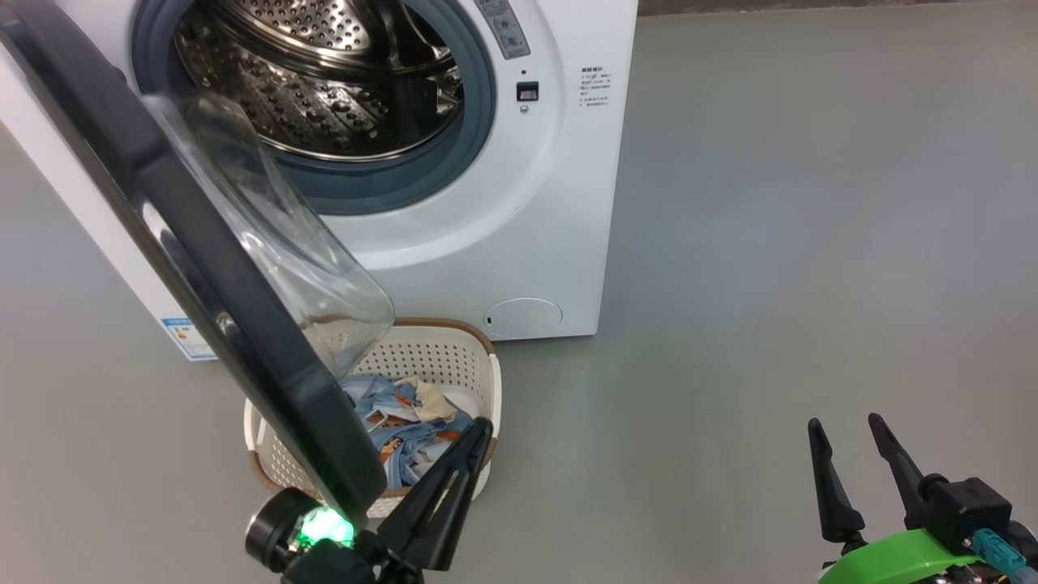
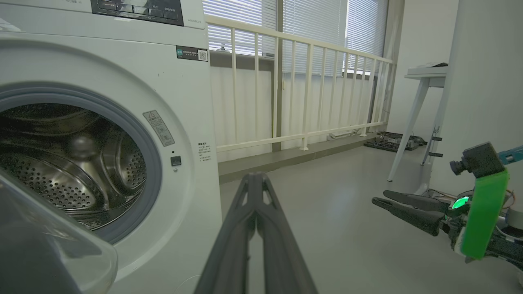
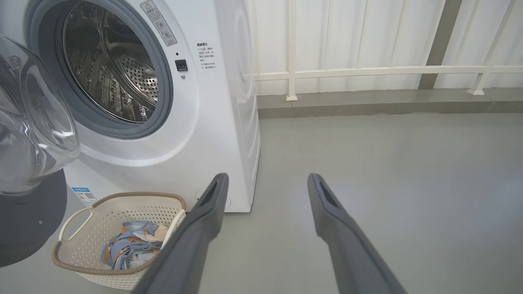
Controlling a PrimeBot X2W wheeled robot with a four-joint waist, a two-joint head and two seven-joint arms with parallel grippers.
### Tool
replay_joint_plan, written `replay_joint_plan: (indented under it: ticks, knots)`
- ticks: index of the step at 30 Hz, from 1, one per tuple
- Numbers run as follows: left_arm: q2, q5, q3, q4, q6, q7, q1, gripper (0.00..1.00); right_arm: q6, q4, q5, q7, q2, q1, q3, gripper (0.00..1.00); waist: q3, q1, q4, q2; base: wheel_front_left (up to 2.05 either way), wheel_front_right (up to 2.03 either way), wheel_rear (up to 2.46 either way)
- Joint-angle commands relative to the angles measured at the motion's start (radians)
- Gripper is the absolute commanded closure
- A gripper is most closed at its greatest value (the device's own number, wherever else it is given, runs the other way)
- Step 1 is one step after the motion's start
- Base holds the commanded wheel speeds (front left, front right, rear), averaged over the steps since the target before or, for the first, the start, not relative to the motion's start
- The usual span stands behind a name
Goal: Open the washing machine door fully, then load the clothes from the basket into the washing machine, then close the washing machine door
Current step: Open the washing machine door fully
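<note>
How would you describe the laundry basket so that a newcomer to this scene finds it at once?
Start at the white washing machine with its black door swung open. On the floor just before it stands the basket. It alone is cream perforated plastic with a brown rim, holding blue printed clothes.

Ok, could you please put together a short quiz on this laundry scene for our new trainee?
1. True or false: the washing machine door stands open.
2. Where do the clothes lie? A in the drum, B in the basket, C on the floor.
3. Which gripper has its fingers spread apart?
Key: 1 true; 2 B; 3 the right gripper, while the left gripper is shut.
</note>
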Motion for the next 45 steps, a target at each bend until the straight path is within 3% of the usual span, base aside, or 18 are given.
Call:
replay_joint_plan:
  ticks: [1, 13, 27, 45]
  knots:
    - [0.007, -0.010, 0.036, -0.009, -0.003, -0.004, -0.012, 1.00, 0.002, -0.019, 0.007, -0.005, -0.008, -0.044, 0.031, 0.00, 0.001, 0.0000, 0.000, 0.0000, 0.00, 0.00, 0.00]
    - [-0.025, -0.028, 0.143, 0.136, -0.003, -0.004, -0.031, 1.00, 0.002, -0.011, 0.019, -0.005, -0.008, -0.050, 0.038, 0.00, 0.015, 0.0000, -0.014, 0.0000, 0.00, 0.00, 0.00]
    - [-0.040, -0.041, 0.191, 0.212, -0.003, -0.004, -0.072, 1.00, 0.002, -0.005, 0.026, -0.005, -0.008, -0.060, 0.049, 0.00, 0.037, 0.0000, -0.041, 0.0000, 0.00, 0.00, 0.00]
    - [-0.054, -0.045, 0.275, 0.234, -0.003, -0.004, -0.052, 1.00, 0.002, 0.011, 0.041, -0.005, -0.008, -0.058, 0.050, 0.00, 0.025, 0.0000, 0.003, 0.0000, 0.00, 0.00, 0.00]
